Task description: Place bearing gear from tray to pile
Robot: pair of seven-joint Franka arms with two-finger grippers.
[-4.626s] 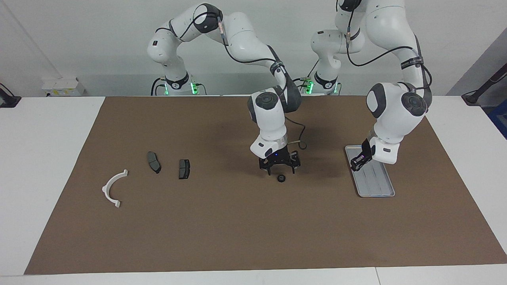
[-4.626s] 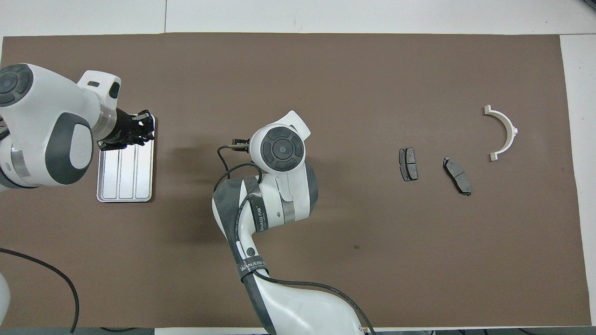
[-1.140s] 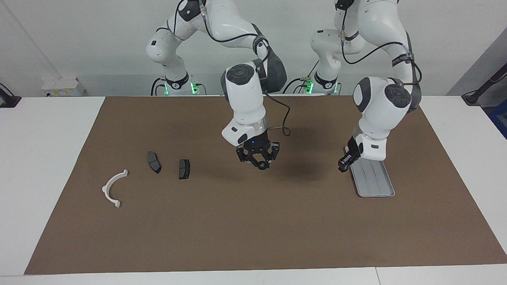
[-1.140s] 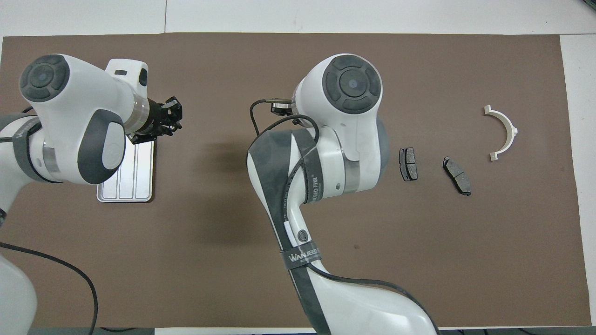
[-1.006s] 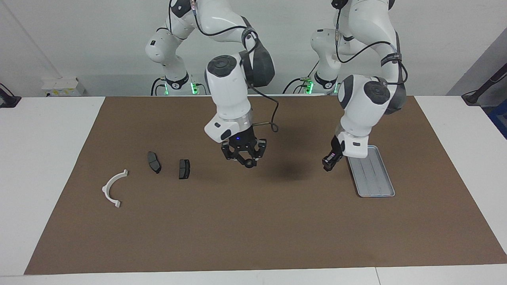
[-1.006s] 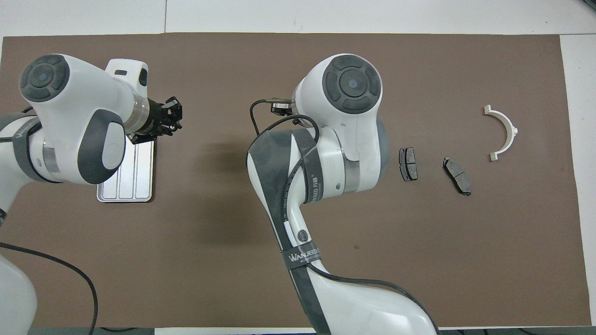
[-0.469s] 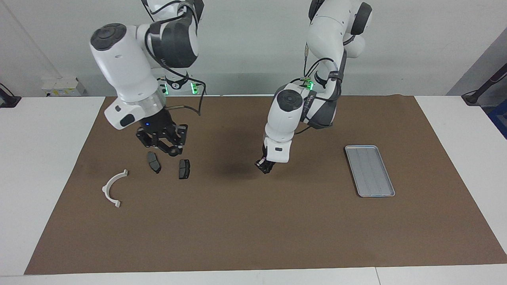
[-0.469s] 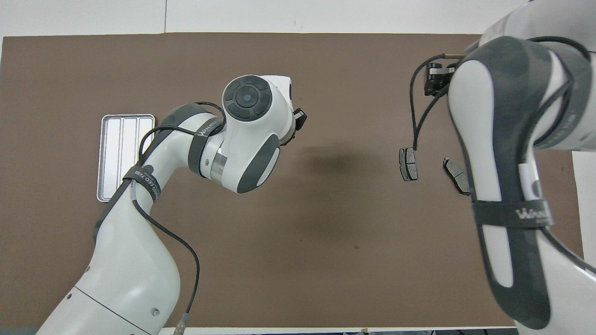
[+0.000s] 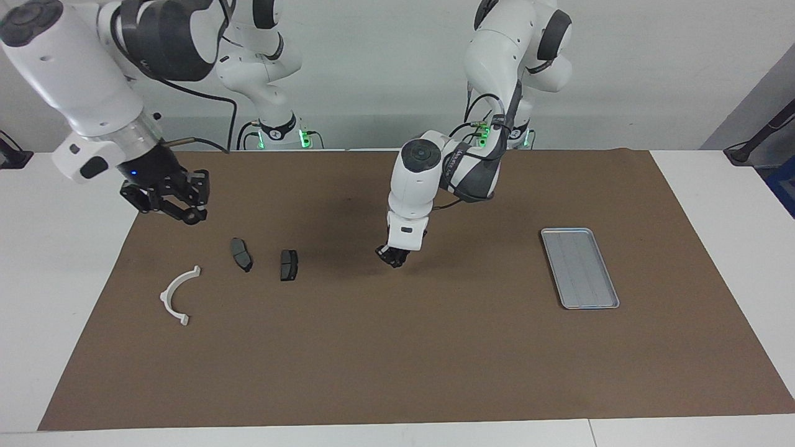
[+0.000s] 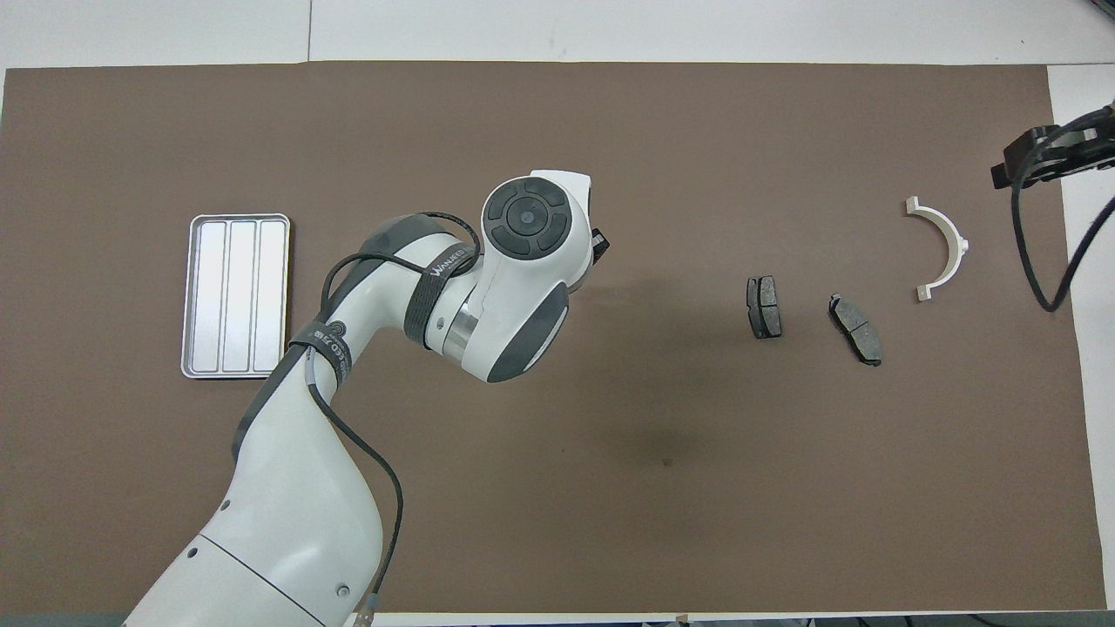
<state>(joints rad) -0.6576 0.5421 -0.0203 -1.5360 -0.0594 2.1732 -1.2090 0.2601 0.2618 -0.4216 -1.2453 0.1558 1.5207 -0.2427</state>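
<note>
At the facing view's upper left, the right gripper [image 9: 189, 214] gripped the gear [image 9: 193, 216] for the pile [image 9: 241, 254]; the left gripper [image 9: 392, 259] held a small dark part at centre.

On a brown mat [image 10: 557, 522] a grey tray [image 10: 235, 296] lies at nine o'clock. The left arm [image 10: 418, 348] rises from six o'clock, its white wrist over the centre. Toward three o'clock lie two dark brake pads [image 10: 764, 306], side by side but apart, with a white curved bracket [image 10: 945, 244] at two o'clock of them. A black cable [image 10: 1037, 252] hangs at the three o'clock edge.
</note>
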